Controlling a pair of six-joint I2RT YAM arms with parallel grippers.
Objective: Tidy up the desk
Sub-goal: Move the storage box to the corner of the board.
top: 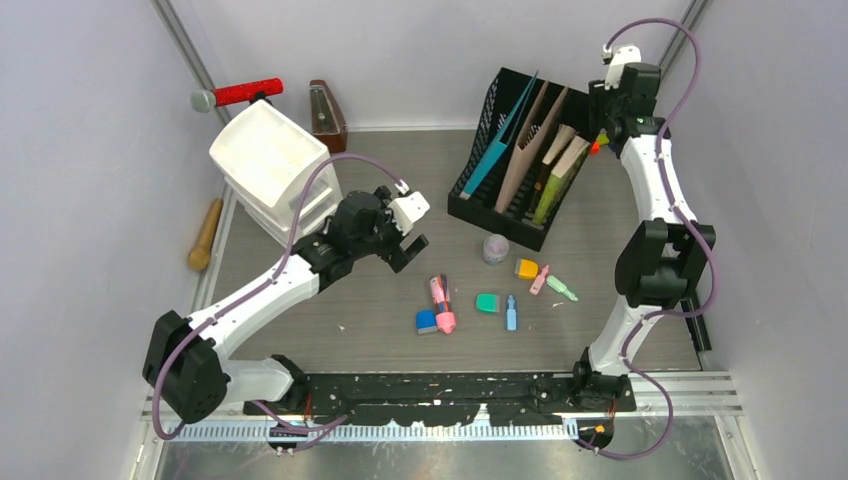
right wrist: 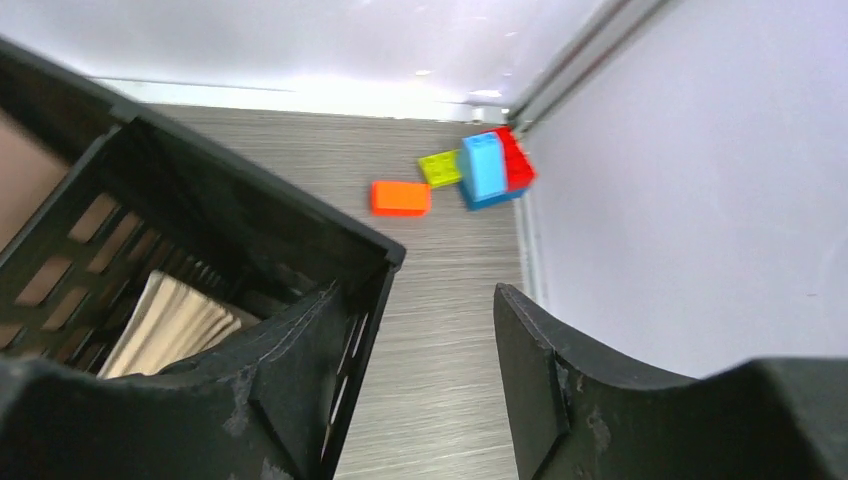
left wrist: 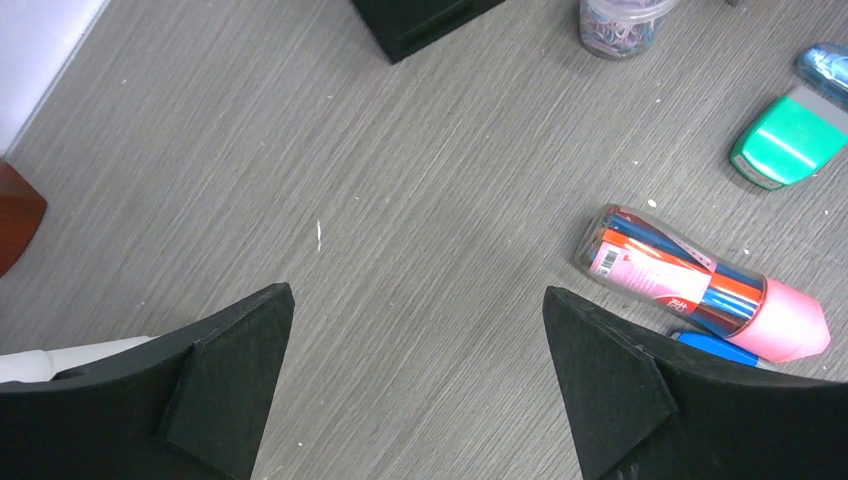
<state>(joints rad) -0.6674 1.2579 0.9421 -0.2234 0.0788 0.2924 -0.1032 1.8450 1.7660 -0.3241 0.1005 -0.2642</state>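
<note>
**Legible text, numbers, signs:** none in any view.

**Entry 1.** Clear pen tube with pink cap (left wrist: 705, 290), lying on the desk (left wrist: 400, 200) on the arms' side of the black file rack (top: 497, 222).
- Pale sticker (left wrist: 612, 262) at the tube's uncapped end, the end nearer the file rack. It carries a barcode of dark stripes and fine print, too small to read.
- Red band (left wrist: 672, 292) along the tube's side, toward the cap and farther from the file rack. It carries a short white mark, possibly a brand logo. The letters cannot be made out.
</note>
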